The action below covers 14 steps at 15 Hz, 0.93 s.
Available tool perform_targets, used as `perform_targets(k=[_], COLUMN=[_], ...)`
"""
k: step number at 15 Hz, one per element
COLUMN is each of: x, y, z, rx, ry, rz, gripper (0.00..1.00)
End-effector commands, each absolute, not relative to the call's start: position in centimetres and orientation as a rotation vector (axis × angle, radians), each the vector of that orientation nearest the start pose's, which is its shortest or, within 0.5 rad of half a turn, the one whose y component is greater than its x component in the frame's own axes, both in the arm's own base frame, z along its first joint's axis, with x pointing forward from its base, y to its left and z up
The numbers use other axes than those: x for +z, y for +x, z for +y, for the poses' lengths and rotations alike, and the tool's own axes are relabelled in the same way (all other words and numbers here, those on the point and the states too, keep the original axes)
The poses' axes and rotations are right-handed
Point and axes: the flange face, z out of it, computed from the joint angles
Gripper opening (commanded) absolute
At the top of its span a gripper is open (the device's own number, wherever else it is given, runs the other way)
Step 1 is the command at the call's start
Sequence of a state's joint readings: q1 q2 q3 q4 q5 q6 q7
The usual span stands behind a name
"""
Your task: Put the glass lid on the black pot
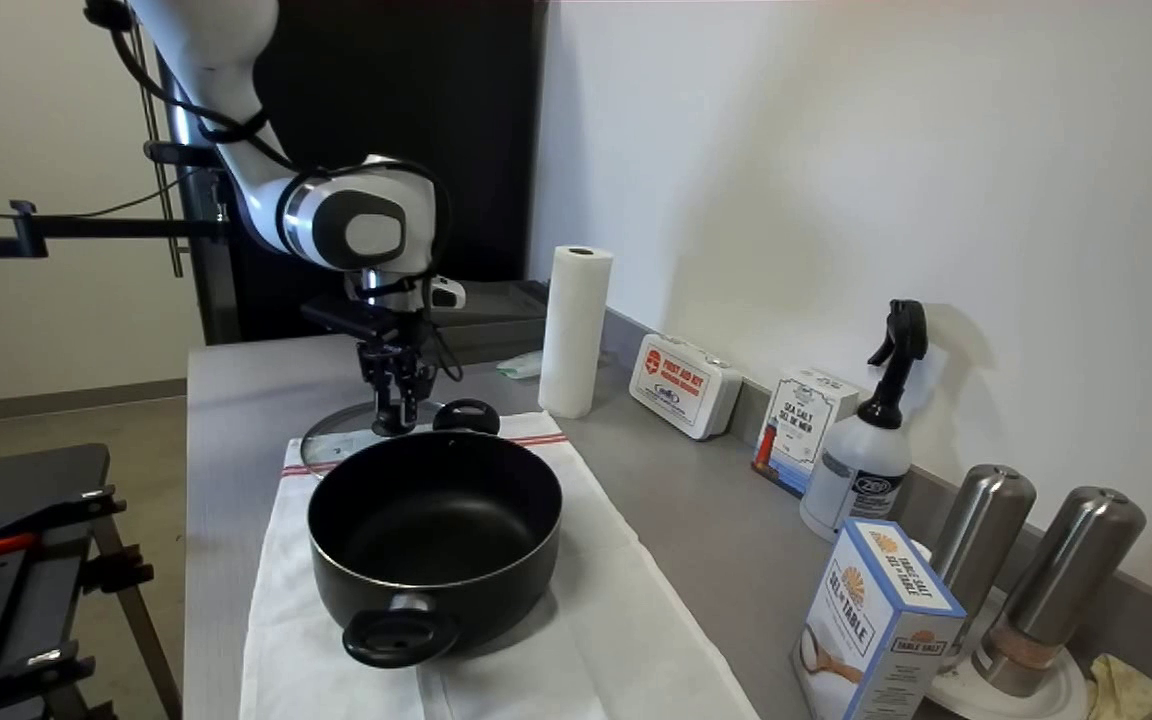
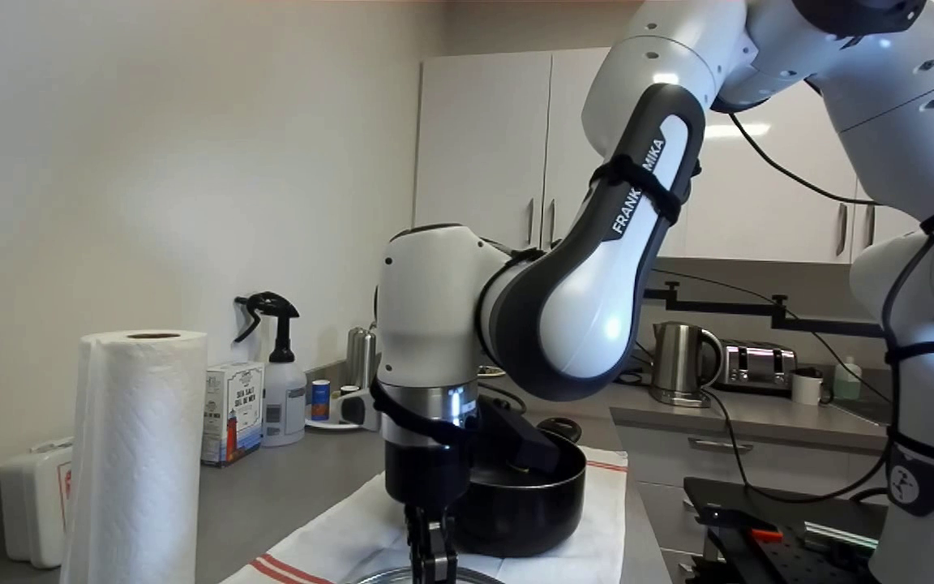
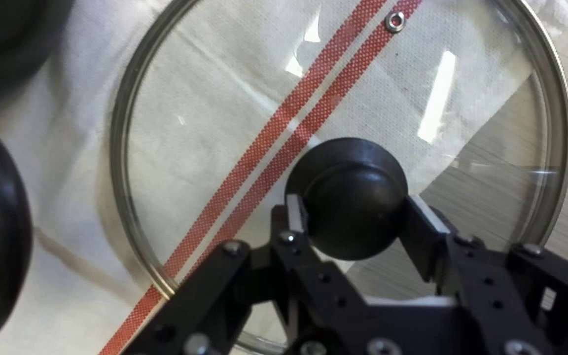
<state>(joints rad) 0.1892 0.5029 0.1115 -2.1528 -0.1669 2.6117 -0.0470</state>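
The black pot (image 1: 436, 520) stands upright and uncovered on a white towel; it also shows in an exterior view (image 2: 520, 515) behind the arm and in part in the wrist view (image 3: 8, 44). The glass lid (image 3: 244, 98), with a metal rim and dark knob, is beside the pot over the towel's red-striped end. It shows partly in both exterior views (image 1: 336, 437) (image 2: 390, 577). My gripper (image 3: 352, 202) has its fingers on both sides of the knob (image 3: 355, 217), touching it, and looks shut on it. I cannot tell whether the lid is raised off the towel.
A pot handle (image 1: 466, 416) faces the gripper. A paper towel roll (image 1: 576, 330), first aid kit (image 1: 681, 385), sea salt box (image 1: 801, 430), spray bottle (image 1: 856, 470), table salt box (image 1: 876, 620) and steel mills (image 1: 1056, 590) stand along the wall.
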Motion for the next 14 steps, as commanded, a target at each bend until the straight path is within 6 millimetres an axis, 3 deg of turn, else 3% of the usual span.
perform_targets(k=[1,8,14], x=[16.6,19.2,23.4], y=[53.6,52.6,51.0], z=[16.9,17.3,18.9], rx=[0.04,0.009,-0.026], ry=[-3.076,-3.057,-3.004], rz=[-0.767,-0.781,-0.847], gripper=[0.25,0.25,0.25])
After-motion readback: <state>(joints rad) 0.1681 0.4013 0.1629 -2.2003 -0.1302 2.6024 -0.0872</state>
